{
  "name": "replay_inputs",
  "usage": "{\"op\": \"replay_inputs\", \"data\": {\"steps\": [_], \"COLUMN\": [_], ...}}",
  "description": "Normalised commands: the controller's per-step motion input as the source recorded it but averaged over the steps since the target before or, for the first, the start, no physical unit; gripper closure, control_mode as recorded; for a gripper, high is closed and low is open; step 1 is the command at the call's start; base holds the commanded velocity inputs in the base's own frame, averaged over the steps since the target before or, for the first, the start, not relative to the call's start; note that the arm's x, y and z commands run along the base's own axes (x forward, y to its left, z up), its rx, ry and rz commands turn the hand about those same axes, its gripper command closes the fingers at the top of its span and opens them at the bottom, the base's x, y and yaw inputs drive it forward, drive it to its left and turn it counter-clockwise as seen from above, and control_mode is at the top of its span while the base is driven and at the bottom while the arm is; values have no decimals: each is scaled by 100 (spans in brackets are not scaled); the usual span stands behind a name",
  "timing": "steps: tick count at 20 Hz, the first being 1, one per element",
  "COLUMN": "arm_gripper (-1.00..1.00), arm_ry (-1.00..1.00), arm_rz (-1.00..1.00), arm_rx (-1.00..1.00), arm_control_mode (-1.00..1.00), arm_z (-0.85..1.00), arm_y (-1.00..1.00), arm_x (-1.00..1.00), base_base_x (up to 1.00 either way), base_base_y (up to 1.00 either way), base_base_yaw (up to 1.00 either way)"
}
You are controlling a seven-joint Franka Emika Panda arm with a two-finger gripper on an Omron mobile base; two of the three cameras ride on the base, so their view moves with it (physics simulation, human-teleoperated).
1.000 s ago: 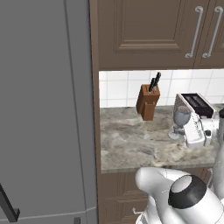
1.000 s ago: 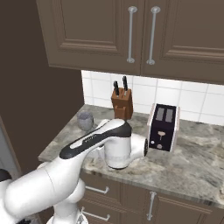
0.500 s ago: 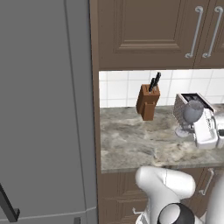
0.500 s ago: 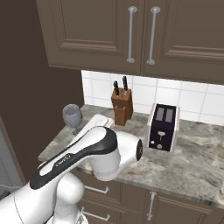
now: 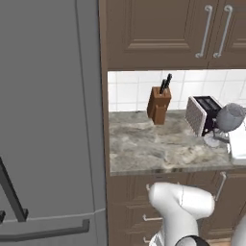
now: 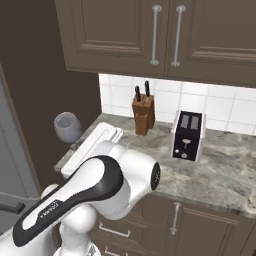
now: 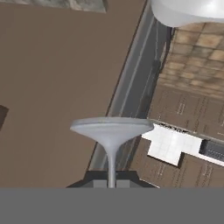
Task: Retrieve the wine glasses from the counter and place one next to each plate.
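A clear grey-blue wine glass with rounded bowl, thin stem.

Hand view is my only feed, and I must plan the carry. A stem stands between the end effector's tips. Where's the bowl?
Observer: The glass is up in the air. In the right base view, its bowl sits by the left end of the counter.
Operator: Anything on the counter to avoid?
Observer: A knife block and a toaster stand at the back by the tiles, both apart from the glass.
Operator: Any open doors overhead?
Observer: No, the upper cabinets are shut.
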Motion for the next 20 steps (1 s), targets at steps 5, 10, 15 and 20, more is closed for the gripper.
{"op": "replay_inputs", "data": {"steps": [5,10,15,20], "arm_gripper": [100,100,100,100], "arm_ry": [0,0,0,0], "arm_rz": [0,0,0,0], "arm_rx": [0,0,0,0], "arm_control_mode": [100,100,100,100], "arm_z": [0,0,0,0], "arm_y": [0,0,0,0], "arm_x": [0,0,0,0], "base_base_x": [-100,-100,-100,-100], "base_base_y": [2,7,-42,-18], "base_base_yaw": [0,-20,-5,0]}}
